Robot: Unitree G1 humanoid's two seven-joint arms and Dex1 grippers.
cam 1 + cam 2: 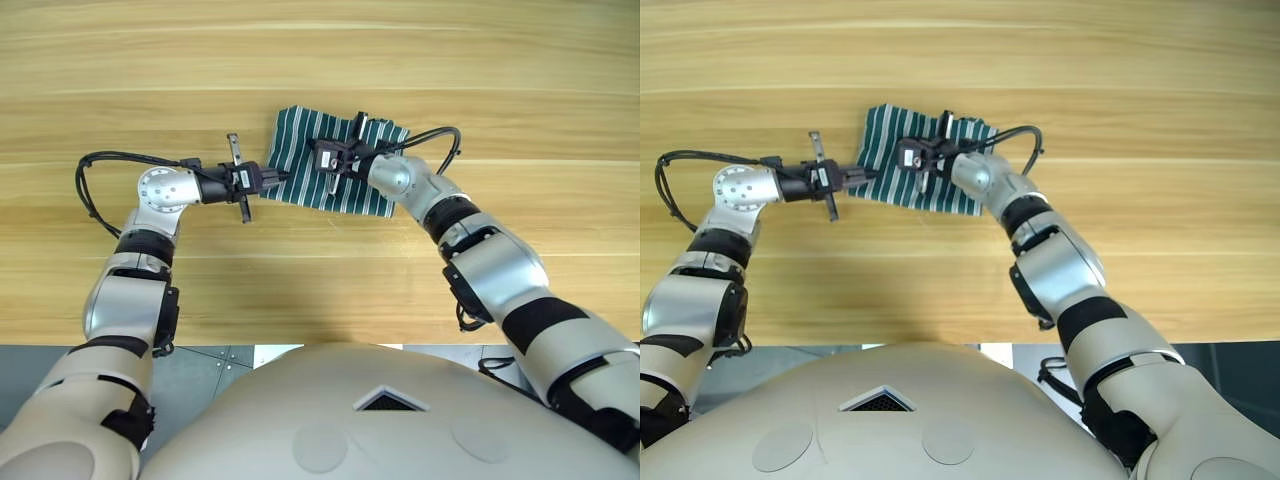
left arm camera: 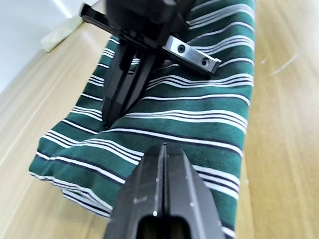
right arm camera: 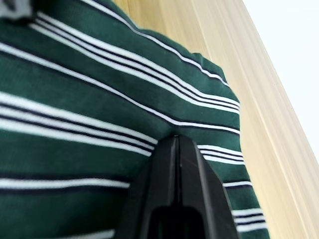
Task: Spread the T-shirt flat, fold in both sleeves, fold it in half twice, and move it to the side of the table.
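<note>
Evidently folded, T-shirt lies upper centre; left pincer closed at its edge, right pincer closed atop it — shove across table may ruck layers, undo folds.

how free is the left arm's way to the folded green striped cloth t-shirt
Probably yes: the left gripper, jaws shut, is at the folded green striped T-shirt's left edge; the right gripper rests farther in, not between.

A bare, lab-like test room: a wide light wood-grain table spreads under the left gripper and right gripper, with a grey tiled floor below the table's near edge.
</note>
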